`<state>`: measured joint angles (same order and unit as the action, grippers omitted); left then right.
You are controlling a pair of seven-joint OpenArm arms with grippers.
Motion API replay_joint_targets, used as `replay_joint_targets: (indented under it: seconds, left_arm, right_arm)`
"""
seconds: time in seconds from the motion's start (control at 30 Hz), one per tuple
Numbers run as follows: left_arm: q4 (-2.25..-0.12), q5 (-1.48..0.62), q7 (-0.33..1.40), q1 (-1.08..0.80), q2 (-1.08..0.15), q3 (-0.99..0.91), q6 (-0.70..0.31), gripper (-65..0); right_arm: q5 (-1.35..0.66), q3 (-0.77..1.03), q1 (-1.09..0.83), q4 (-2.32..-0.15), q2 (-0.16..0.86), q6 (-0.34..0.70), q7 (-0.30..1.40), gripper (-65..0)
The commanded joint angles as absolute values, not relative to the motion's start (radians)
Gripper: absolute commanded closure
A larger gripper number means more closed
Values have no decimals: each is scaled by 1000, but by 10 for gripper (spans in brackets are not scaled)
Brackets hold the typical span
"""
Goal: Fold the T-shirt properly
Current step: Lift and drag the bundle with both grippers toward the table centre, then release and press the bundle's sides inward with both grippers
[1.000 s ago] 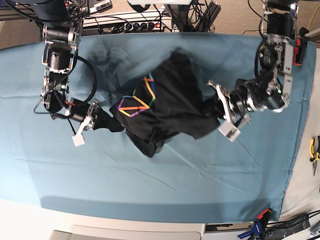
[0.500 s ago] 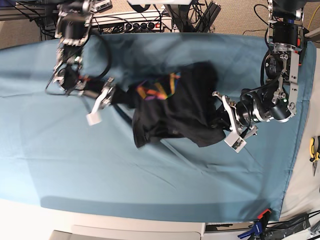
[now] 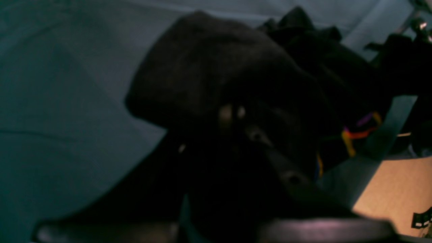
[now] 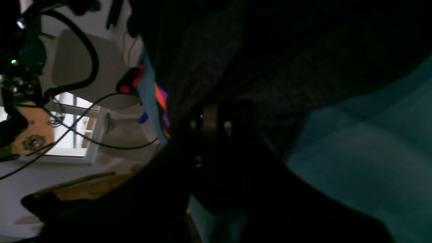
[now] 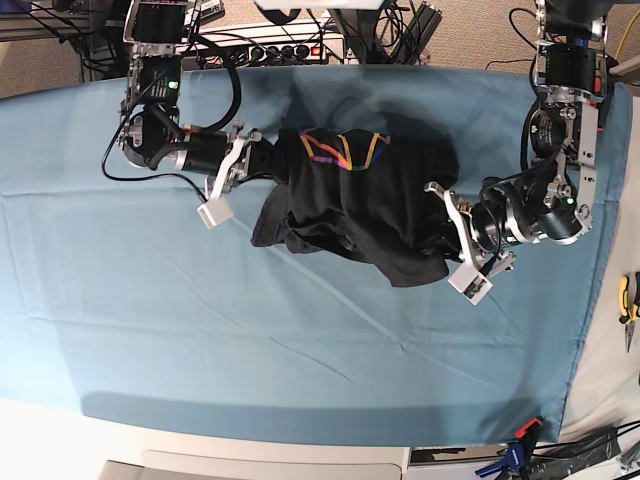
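The black T-shirt (image 5: pixel 365 205) lies bunched up on the middle of the teal cloth (image 5: pixel 250 330), its rainbow line graphic (image 5: pixel 345 148) on the far side of the heap. My right gripper (image 5: pixel 252 162), on the left in the base view, is shut on the shirt's left edge. My left gripper (image 5: pixel 447 218) is shut on its right edge. In the left wrist view, black fabric (image 3: pixel 216 77) drapes over the dark fingers (image 3: pixel 233 116), with a strip of the graphic (image 3: pixel 357 133) at right. Dark shirt fabric (image 4: pixel 270 67) fills the right wrist view above the fingers (image 4: pixel 209 123).
Cables and a power strip (image 5: pixel 280 45) run along the table's far edge. Yellow-handled pliers (image 5: pixel 628 300) lie off the cloth at right. A clamp (image 5: pixel 520 440) grips the cloth's near right corner. Teal cloth spreads out in front of the shirt.
My right gripper has swung up and rightward toward the far edge, dragging the shirt's left side along; the graphic has shifted to the heap's far side. My left gripper shifted slightly on the level, then held.
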<state>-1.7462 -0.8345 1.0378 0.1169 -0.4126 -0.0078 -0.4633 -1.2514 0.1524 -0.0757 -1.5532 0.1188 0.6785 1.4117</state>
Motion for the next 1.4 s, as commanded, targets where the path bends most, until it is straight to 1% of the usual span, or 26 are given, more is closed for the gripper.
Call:
replay_joint_targets:
  seconds: [0.0,0.3,0.5,0.53,0.57,0.63,0.67,0.7,0.77,0.97,1.03,1.13,1.2,1.23,1.27,1.3,1.33,1.37]
  left_arm:
    - [-1761,-842,1012,138,-424,-15,-467,0]
    - [-1761,-824,1013,138,-424,-15,-467,0]
    - [-1761,-803,1013,138,-424,-15,-468,0]
    - [-1761,-797,1013,138,-424,-15,-468,-23]
    - [-1761,-786,1012,138,-424,-15,-468,-104]
    - [-1761,-764,1011,138,-424,-15,-467,-280]
    - [-1761,-757,1008,138,-424,-15,-466,-336]
    - [-1761,-750,1007,136,-424,-15,-454,-353]
    - [-1761,-729,997,132,-424,-15,-437,-352]
    - [-1761,-649,991,131,-428,-15,-437,-352]
    - [-1761,-616,986,131,-437,-17,-436,-352]
    - [-1761,-579,987,131,-463,-17,-406,-351]
    - [-1762,-577,987,131,-488,-17,-387,-329]
    - [-1762,-582,986,131,-501,-17,-376,-293]
    - [-1763,-596,986,133,-511,-17,-367,-222]
    - [-1766,-619,986,135,-519,-17,-363,-116]
    - [-1771,-653,986,138,-519,-21,-363,-1]
    - [-1778,-696,986,139,-515,-28,-366,0]
  right_arm:
    - [-1255,163,-64,-1571,128,684,1396,0]
    - [-1229,271,-64,-1571,128,684,1396,0]
    - [-1210,277,-64,-1571,127,684,1396,0]
    - [-1210,277,-64,-1571,127,684,1396,0]
    - [-1210,277,-64,-1571,127,684,1396,-34]
    - [-1210,277,-64,-1571,127,685,1396,-196]
    - [-1210,277,-64,-1571,127,685,1396,-265]
    - [-1210,277,-64,-1571,127,685,1396,-304]
    - [-1211,277,-63,-1571,128,685,1396,-310]
    - [-1182,295,-1,-1571,139,685,1396,-310]
    - [-1154,327,41,-1571,155,685,1396,-309]
    - [-1127,403,103,-1571,191,684,1396,-309]
    - [-1132,459,134,-1571,217,683,1396,-300]
    - [-1145,482,144,-1571,229,681,1396,-267]
    - [-1178,501,149,-1571,241,681,1396,-212]
    - [-1229,516,150,-1571,250,681,1396,-139]
    - [-1288,525,150,-1571,254,681,1396,-53]
    - [-1347,531,150,-1571,252,683,1396,0]
